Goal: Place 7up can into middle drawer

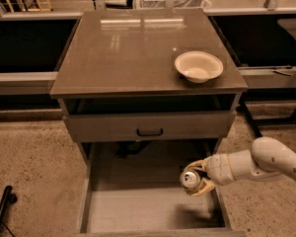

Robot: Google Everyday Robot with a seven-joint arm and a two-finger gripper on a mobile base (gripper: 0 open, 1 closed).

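Observation:
The 7up can, pale silver with a shiny top facing the camera, is held tilted in my gripper. The gripper is shut on it, with tan fingers above and below the can. It hangs over the right part of the open middle drawer, a wide grey tray with a pale floor, pulled out toward the camera. My white arm reaches in from the right. A shadow of the can lies on the drawer floor below it.
A cream bowl sits on the right of the brown cabinet top. A closed drawer front with a black handle is above the open drawer. A black object lies on the speckled floor at the left.

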